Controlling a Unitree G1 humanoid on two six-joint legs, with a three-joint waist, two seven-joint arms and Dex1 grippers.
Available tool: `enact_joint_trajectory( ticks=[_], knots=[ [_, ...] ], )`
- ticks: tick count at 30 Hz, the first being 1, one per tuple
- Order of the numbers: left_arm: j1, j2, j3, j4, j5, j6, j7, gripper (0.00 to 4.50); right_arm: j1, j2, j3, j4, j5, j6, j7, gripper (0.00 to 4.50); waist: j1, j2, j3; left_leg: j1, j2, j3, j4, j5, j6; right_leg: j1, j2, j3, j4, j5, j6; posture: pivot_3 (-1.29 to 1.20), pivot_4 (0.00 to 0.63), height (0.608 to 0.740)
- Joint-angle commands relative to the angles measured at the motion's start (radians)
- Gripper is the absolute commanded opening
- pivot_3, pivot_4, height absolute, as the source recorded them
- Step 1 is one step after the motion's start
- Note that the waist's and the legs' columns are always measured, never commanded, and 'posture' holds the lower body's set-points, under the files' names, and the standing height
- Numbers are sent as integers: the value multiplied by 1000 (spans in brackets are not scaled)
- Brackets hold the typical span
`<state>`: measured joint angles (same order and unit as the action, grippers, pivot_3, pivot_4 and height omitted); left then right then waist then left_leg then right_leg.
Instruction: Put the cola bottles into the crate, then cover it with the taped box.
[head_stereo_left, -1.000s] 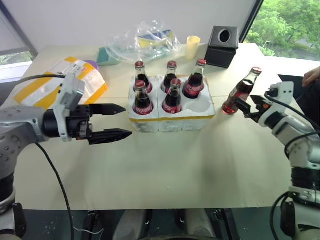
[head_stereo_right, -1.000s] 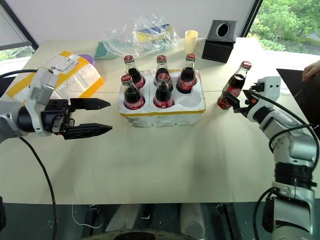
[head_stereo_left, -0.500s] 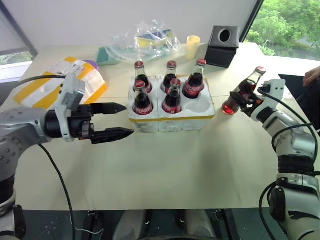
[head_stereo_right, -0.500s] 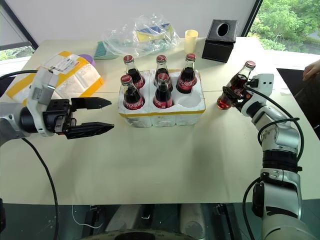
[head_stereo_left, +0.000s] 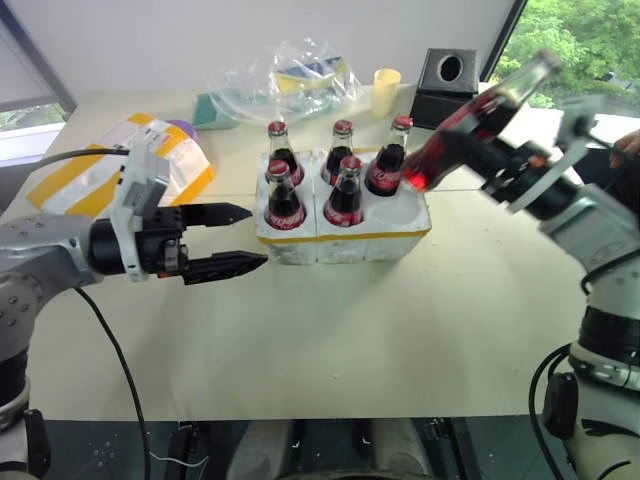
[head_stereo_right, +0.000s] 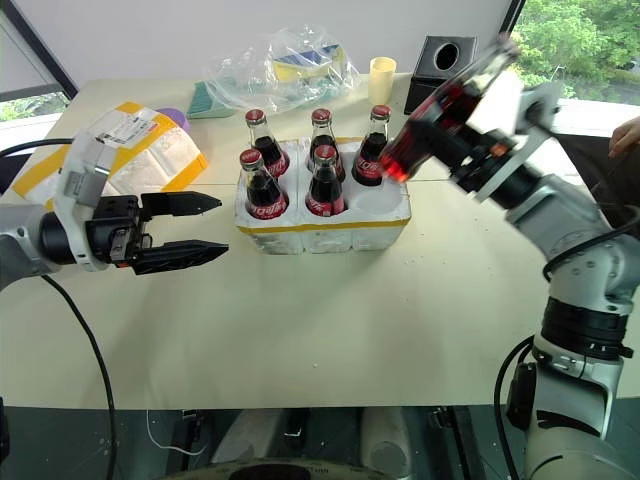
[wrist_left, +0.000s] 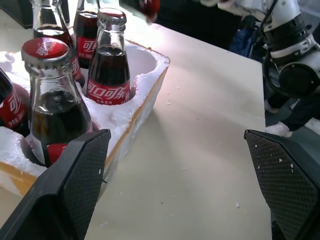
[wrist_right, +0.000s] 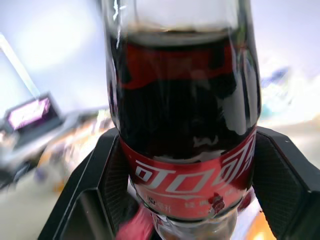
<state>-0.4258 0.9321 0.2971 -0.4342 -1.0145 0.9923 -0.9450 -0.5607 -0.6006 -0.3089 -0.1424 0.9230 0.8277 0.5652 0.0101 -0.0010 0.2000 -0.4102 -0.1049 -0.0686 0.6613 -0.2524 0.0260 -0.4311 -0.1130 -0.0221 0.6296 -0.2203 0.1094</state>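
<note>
— Bottle number six (head_stereo_right: 440, 112) is off the table now? A second ago it stood upright on the tabletop to the right of the crate.

— Yes. The right gripper (head_stereo_right: 468, 150) has closed on it and swung it up and to the left. It hangs in the air, tilted, its base just above the right end of the crate (head_stereo_right: 322, 226) and its red cap pointing up and away toward the window.

— And the gripper relative to it?

— The two black fingers clamp the lower body of the bottle from either side, right over the red label, as the right wrist view shows (wrist_right: 187, 175). Dark cola fills the glass above the label.

— What about the other arm?

— The left gripper (head_stereo_left: 228, 240) hangs in the same place as before, left of the crate, fingers spread wide, holding nothing and pointing at the crate's left end.

— The crate itself?

— White foam with a thin yellow band, mid-table. Five bottles (head_stereo_left: 345, 192) stand upright in it, three along the far row and two in the near row; the near right well (head_stereo_left: 398, 212) is open, just below the raised bottle's base.

— And the taped box?

— White foam box (head_stereo_left: 140, 152) with wide yellow tape bands and a white label, lying at the table's left side behind the left gripper, well apart from the crate.
</note>
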Motion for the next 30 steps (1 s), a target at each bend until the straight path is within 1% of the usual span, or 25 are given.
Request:
enact_joint_trajectory(
  ticks=[1,5,7,9,12,14,16,19,24,26,27,29,30],
  knots=[
    [-20,13,13,-2,-2,-25,3,4500,-7,0,18,-67,-18,-29,15,2807,1,0,0,0,0,0,0,0,0,0,0,0,0,0,0,0,150,740],
    [-23,11,14,-4,-4,-26,10,4500,42,-16,118,-80,-120,-74,53,2807,1,0,0,0,-1,0,0,0,0,0,0,0,0,0,0,0,150,740],
    [-24,11,17,0,-3,-28,13,4500,64,-42,188,-75,-226,-148,90,2807,0,0,0,0,0,0,0,0,0,0,0,0,0,0,0,0,150,740],
    [-21,13,21,4,0,-32,11,4500,67,-49,244,-65,-306,-210,117,2807,0,0,0,0,0,0,0,0,0,0,0,0,0,0,0,0,150,740],
    [-16,15,22,6,3,-38,10,4500,56,-41,291,-41,-366,-245,137,2807,-1,0,0,0,0,0,0,0,-1,-1,0,0,0,0,0,0,150,740],
    [-12,17,23,6,5,-43,10,4500,47,-26,299,-22,-384,-245,137,3829,-1,-1,0,0,0,0,-1,1,-2,-1,0,0,0,0,0,0,150,740],
    [-1,20,25,6,14,-52,8,4500,38,-14,297,-7,-394,-240,133,4456,-1,-1,0,0,0,0,0,1,-2,-1,0,0,0,0,0,0,150,740],
    [50,39,52,-4,40,-68,11,4500,35,-35,261,-30,-370,-205,154,4456,-3,-1,0,0,0,0,0,0,-1,0,0,0,0,0,0,0,150,740],
    [167,86,134,-23,117,-108,30,4500,55,-128,155,-86,-261,-118,246,4456,2,0,0,0,0,0,-1,0,0,-1,0,0,-1,0,0,0,150,740],
    [189,94,144,-27,132,-123,33,4500,59,-143,139,-95,-243,-102,258,4456,3,-1,0,0,0,0,-1,0,0,0,0,0,-1,0,0,0,150,740],
    [245,106,200,-21,191,-136,58,4500,58,-197,60,-103,-163,-49,305,4456,3,-1,0,0,0,0,0,0,0,0,0,0,-1,0,0,0,150,740],
    [326,120,282,-16,285,-157,102,4500,56,-276,-56,-111,-43,28,373,4456,2,1,1,0,0,0,0,-1,1,0,-1,0,-2,0,0,0,150,740],
    [408,138,313,-6,416,-196,157,4500,44,-332,-126,-69,28,87,413,4456,3,1,1,0,0,1,-1,-1,1,0,-2,0,-2,0,0,0,150,740]
  ],
)
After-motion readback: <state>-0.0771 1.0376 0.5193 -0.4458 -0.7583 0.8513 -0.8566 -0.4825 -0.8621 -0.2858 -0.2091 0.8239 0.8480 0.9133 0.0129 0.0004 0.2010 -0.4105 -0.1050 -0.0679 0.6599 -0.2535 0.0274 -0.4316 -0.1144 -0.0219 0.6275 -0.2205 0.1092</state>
